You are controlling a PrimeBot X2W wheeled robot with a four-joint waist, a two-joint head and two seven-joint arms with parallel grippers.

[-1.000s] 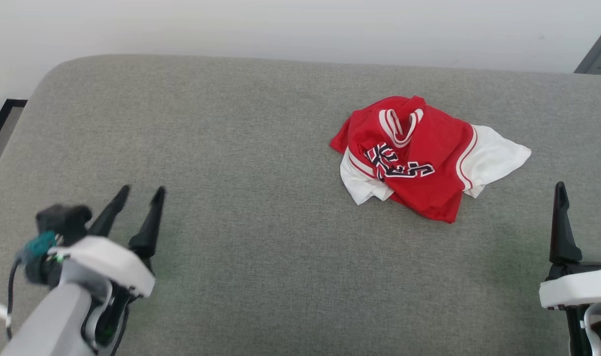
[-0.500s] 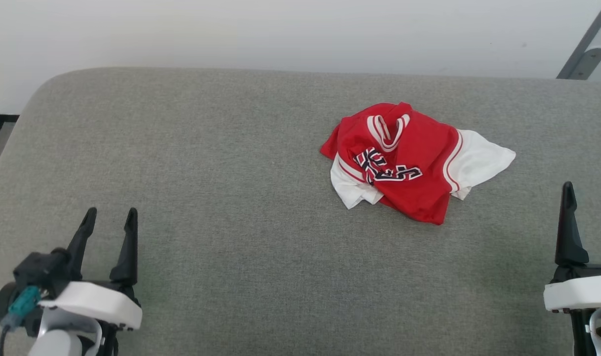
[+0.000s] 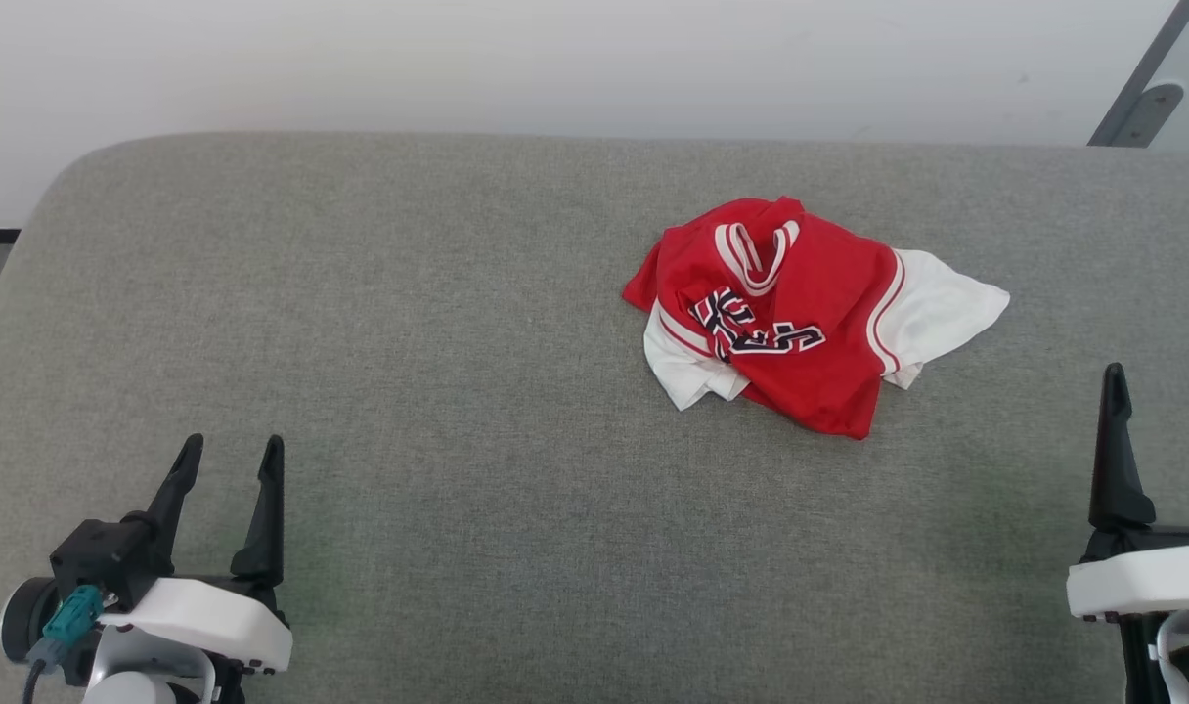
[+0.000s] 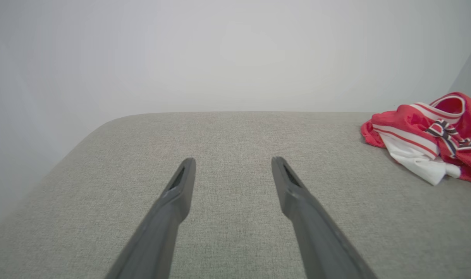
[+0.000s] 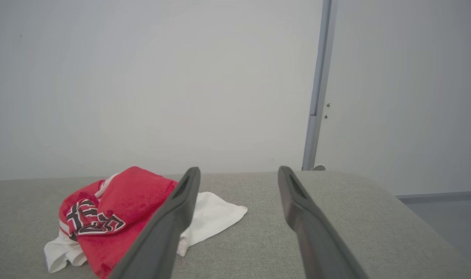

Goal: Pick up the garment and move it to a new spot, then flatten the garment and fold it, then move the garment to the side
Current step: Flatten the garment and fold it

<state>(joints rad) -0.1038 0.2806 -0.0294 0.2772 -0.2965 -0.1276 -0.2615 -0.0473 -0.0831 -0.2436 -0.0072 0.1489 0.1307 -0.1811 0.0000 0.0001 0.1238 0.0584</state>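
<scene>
Grey woven fabric covers the wide padded tabletop (image 3: pixel 438 323) with rounded corners, and a plain white wall (image 3: pixel 555 59) rises behind its far edge, with a slanted grey metal post (image 3: pixel 1137 88) at the far right. On the right half of the tabletop, toward the back, lies the garment (image 3: pixel 810 342), a red jersey-style T-shirt crumpled into a loose heap, with a striped red-and-white collar on top, dark white-edged lettering bunched at its front, and white sleeve ends spilling out to its left and right. The left tool (image 3: pixel 235 442), with two long dark fingers on a white wrist, hovers over the near left part of the tabletop, well apart from the garment, its fingers spread wide with nothing between them. The right tool (image 3: pixel 1161 372) stands at the near right edge, near the white sleeve but not touching it, its fingers likewise spread wide and empty. From the right wrist view the garment (image 5: pixel 134 193) sits left of the fingers.
</scene>
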